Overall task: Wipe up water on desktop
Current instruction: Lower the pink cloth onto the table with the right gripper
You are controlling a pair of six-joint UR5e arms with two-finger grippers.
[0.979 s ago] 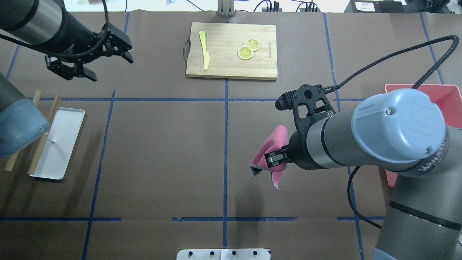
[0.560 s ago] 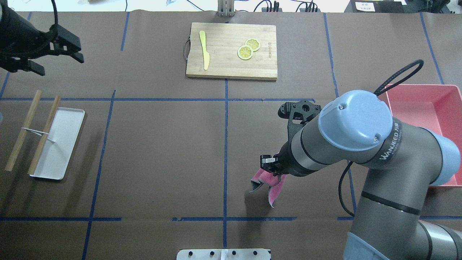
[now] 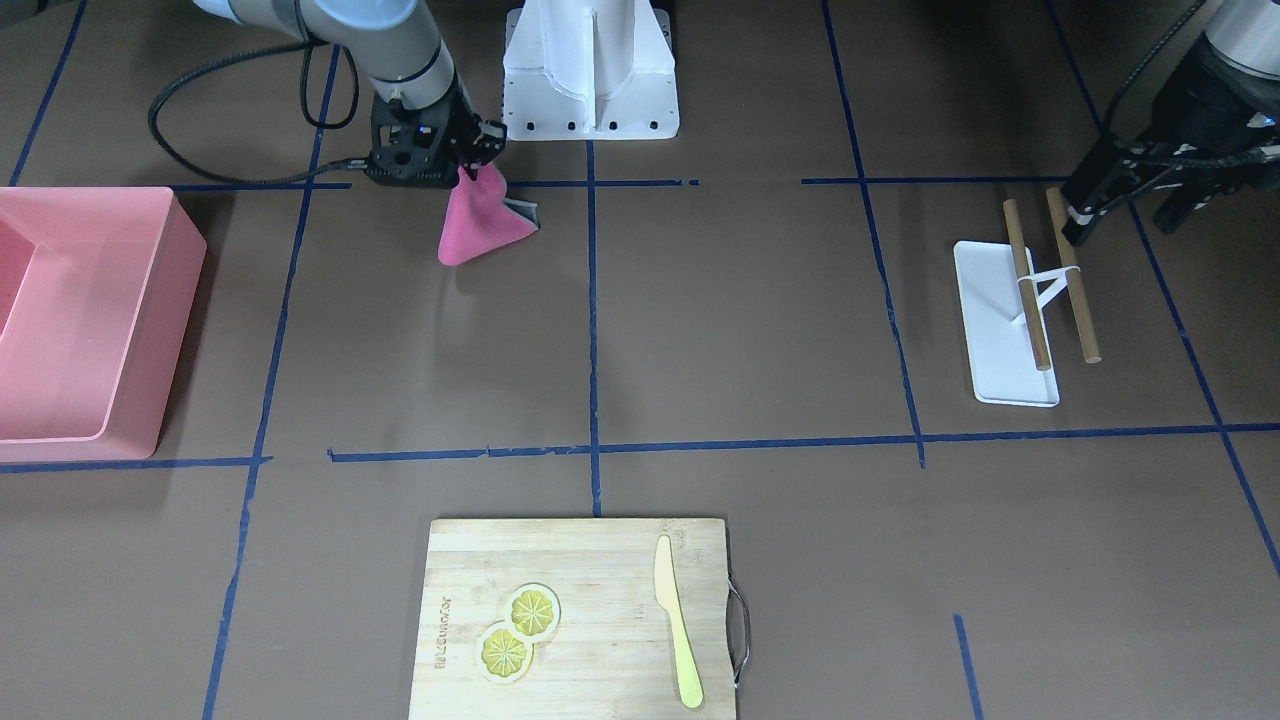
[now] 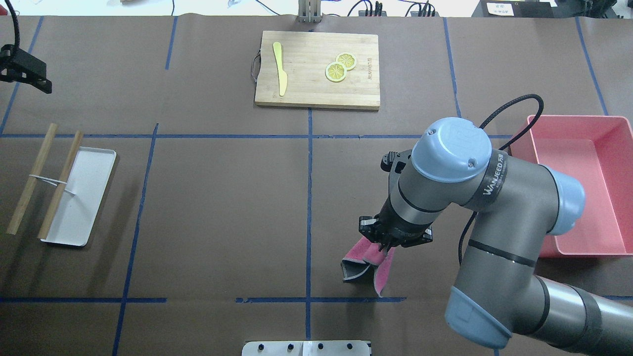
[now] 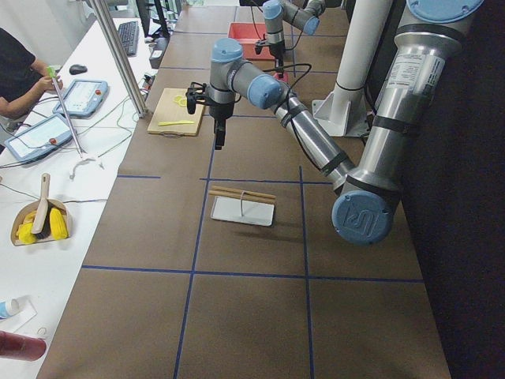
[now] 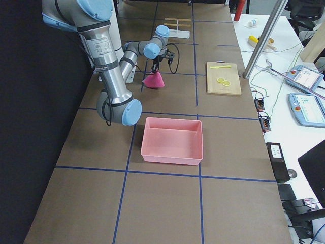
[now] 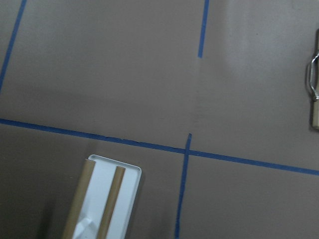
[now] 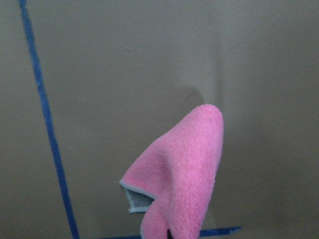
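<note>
The desktop is a brown surface with a grid of blue tape lines. No water shows on it. My right gripper is shut on a pink cloth with a grey underside. The cloth hangs down and its lower end seems to touch the desktop near the centre tape line. The cloth also shows in the front view and the right wrist view. My left gripper is open and empty, above the desktop beside the white tray, at the overhead view's far left edge.
A bamboo cutting board with a yellow knife and lemon slices lies at the far side. A pink bin stands at the right. A white tray with two wooden sticks lies at the left.
My right arm has swung toward the robot's side and lowered the pink cloth down to the desktop. My left gripper has moved left, almost out of the overhead view.
</note>
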